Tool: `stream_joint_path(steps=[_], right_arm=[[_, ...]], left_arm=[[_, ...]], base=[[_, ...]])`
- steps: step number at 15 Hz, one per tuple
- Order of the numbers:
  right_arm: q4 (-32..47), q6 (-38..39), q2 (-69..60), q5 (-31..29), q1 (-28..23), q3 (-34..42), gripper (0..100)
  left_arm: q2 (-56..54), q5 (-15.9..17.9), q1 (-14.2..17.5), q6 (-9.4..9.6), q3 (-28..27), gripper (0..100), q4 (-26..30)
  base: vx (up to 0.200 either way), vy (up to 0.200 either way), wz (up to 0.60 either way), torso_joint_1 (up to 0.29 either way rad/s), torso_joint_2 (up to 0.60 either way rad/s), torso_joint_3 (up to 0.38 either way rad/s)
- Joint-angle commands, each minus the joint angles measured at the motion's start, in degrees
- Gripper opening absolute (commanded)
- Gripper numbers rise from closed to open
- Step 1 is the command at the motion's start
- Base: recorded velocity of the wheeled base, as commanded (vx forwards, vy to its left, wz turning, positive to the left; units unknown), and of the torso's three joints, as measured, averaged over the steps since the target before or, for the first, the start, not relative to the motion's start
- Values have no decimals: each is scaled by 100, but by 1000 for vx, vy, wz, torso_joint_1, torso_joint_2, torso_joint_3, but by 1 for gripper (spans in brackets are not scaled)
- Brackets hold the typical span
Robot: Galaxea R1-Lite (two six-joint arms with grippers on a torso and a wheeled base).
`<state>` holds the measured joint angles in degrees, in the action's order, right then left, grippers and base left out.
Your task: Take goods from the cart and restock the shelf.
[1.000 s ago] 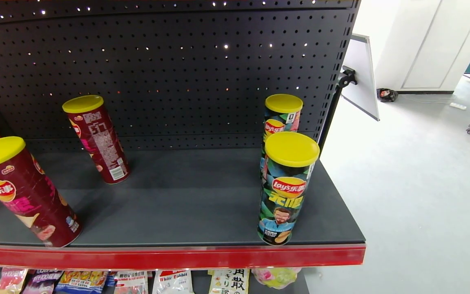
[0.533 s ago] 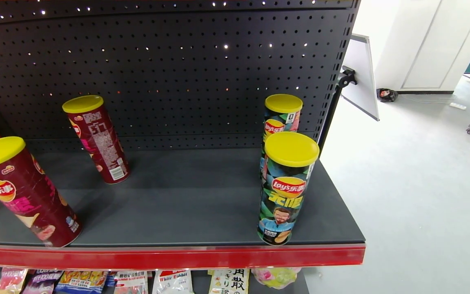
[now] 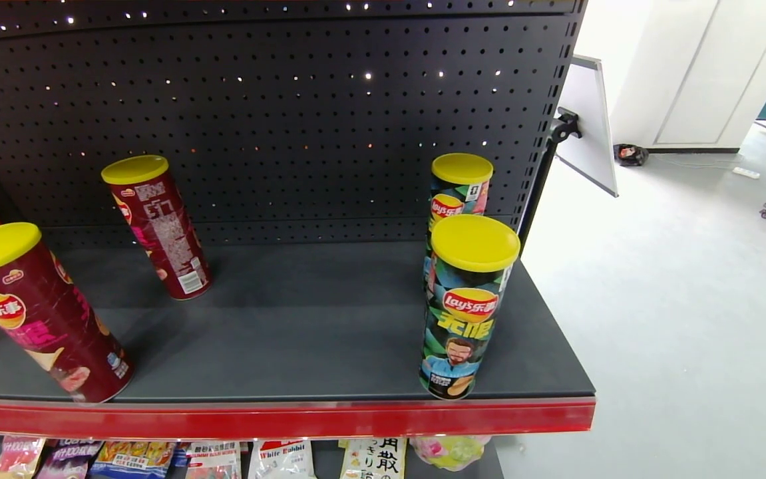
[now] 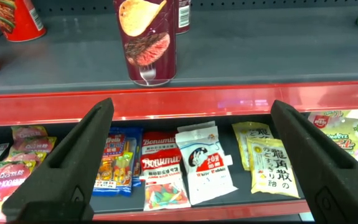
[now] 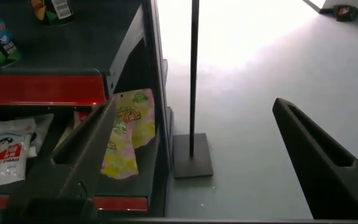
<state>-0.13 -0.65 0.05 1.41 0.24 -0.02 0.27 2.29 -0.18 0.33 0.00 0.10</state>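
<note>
Left gripper (image 4: 192,104): released, fingers spread wide, nothing between them. It sits low in front of the shelf (image 3: 303,319), level with the red front lip (image 3: 276,419), with snack bags (image 4: 203,165) on the tier below.

Right gripper (image 5: 194,102): likewise released and empty. It is off the shelf's right end, over the floor (image 5: 266,74).

Goods on the shelf, all upright:
- front maroon chip canister (image 3: 36,313), at the lip on the left
- rear maroon chip canister (image 3: 160,226), near the pegboard back (image 3: 289,133)
- front dark patterned chip canister (image 3: 466,306), at the lip on the right
- rear dark patterned chip canister (image 3: 460,183), just behind it

A bare span of shelf lies between the two pairs.

Handling, as a judgement: these canisters look like light, stiff card tubes with smooth printed walls and snap-on yellow lids. They are tall for their base, so likely to topple if nudged and to dent under hard clamping. The best hold would be across the body at mid-height, below the lid, with moderate pressure, and the canister set down flat on its base.
</note>
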Motion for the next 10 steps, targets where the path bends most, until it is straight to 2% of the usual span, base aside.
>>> stream_joint_path(steps=[1,6,9,10], right_arm=[[-4,3,4,-1,2,2,100],[5,12,4,-10,2,2,100],[5,21,4,-10,2,2,100],[5,21,4,-10,2,2,100]], left_arm=[[0,-1,1,2,0,100,-1],[0,-1,1,11,0,100,-1],[0,-1,1,11,0,100,-1],[0,-1,1,20,0,100,-1]], base=[[-200,0,0,2,2,7],[-200,0,0,4,3,-1],[0,0,0,0,0,0],[0,200,0,2,2,7]])
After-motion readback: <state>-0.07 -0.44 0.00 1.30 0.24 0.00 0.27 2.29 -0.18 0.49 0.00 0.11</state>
